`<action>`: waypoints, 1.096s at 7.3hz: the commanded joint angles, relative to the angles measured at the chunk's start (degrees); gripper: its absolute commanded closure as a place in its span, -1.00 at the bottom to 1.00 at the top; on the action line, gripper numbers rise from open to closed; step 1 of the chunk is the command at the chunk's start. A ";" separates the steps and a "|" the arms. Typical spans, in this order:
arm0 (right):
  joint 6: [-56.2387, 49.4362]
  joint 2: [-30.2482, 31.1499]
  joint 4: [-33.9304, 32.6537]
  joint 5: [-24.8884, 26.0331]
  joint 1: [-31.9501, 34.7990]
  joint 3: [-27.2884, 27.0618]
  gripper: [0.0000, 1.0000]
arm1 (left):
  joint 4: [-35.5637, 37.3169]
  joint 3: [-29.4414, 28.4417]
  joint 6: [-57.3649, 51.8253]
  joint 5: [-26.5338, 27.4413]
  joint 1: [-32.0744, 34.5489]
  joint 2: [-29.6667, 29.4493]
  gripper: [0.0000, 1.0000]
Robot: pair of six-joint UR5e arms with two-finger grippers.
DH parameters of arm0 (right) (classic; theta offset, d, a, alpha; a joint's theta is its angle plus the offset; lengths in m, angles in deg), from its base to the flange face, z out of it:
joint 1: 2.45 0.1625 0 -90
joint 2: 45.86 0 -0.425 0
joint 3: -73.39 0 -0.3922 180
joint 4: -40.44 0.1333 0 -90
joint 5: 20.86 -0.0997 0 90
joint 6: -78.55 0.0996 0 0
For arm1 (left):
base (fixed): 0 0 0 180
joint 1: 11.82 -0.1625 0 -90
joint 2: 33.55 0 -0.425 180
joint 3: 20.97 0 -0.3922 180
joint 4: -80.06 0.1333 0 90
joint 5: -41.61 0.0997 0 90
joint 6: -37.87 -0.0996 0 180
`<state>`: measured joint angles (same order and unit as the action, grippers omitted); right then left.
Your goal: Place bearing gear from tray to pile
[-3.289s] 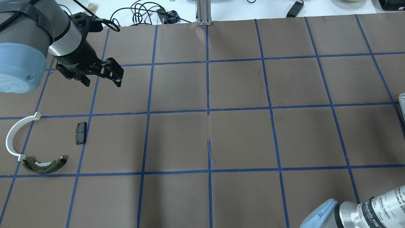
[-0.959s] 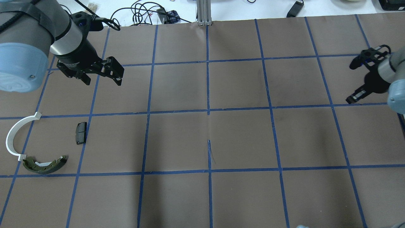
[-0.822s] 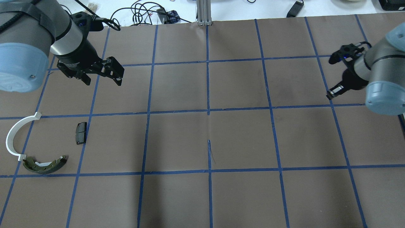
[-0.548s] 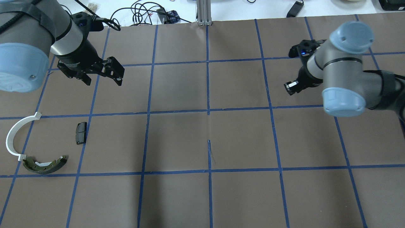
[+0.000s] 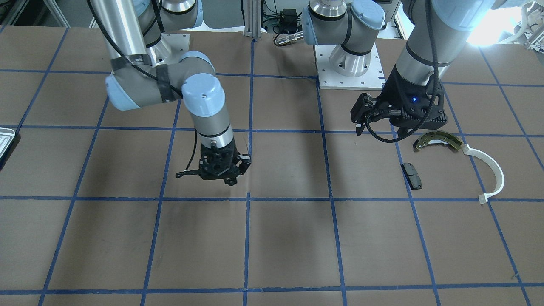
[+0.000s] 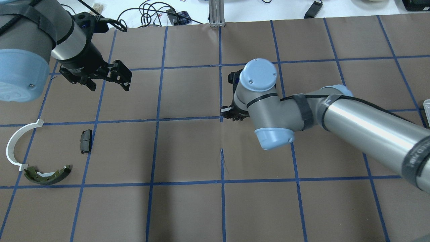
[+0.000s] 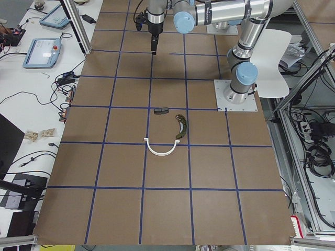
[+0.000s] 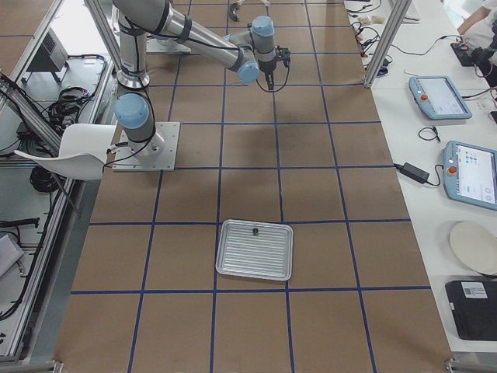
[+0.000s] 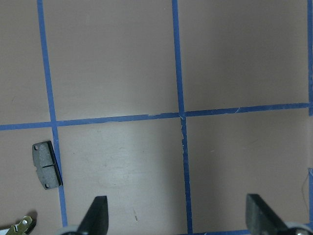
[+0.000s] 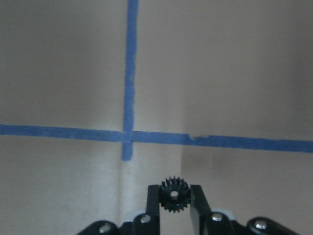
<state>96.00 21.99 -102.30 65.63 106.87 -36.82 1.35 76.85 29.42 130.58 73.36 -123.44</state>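
Near centre of the surface (image 6: 188, 151), over a crossing of blue tape lines, the right claw (image 10: 174, 198) points down from the R arm, which reaches in across the grid.

1. Right claw: fingers (image 10: 153, 200) pinch the bearing gear (image 10: 172, 194), a small black toothed wheel with a centre hole, held edge-on between the pads. Gear sits above the surface, not on it (wrist view shows the brown paper and the tape cross beyond it).
2. Gear position: well apart from the tray (image 8: 225, 268), which lies toward the R end of the surface, and well apart from the pile (image 7: 181, 127) at the L end. Approx. between the two.
3. Tray: silvery, ridged, one small dark item near its far rim; too small to identify.
4. Pile: brake shoe (image 6: 47, 174), white half-ring (image 6: 15, 144) and black pad (image 6: 86, 141). One end of the half-ring lies just beside one end of the shoe; the pad lies apart from both.
5. Left claw (image 6: 108, 86): spread wide, nothing between its fingers. Hangs above the surface near the pile, on the side toward the middle of the surface. Its wrist view shows the pad at lower L.
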 commanded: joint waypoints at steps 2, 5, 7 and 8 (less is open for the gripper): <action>11.19 -3.69 -2.10 -0.54 6.52 2.73 -0.22 | -0.47 0.36 -0.60 0.51 -0.01 -0.72 -1.00; 10.60 -2.12 -1.49 1.56 2.94 4.83 -1.00 | 0.05 0.53 0.28 0.25 -0.19 -1.95 -1.00; -9.70 3.40 9.72 5.79 -10.02 7.20 -1.00 | 0.14 0.53 2.19 0.16 0.33 -3.35 -1.00; -24.42 5.43 11.59 5.97 -17.14 7.47 -1.00 | 0.23 0.53 4.39 -0.28 1.38 -4.75 -1.00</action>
<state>87.58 24.48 -94.48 70.77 98.33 -30.09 1.50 77.39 31.55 130.67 73.81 -126.71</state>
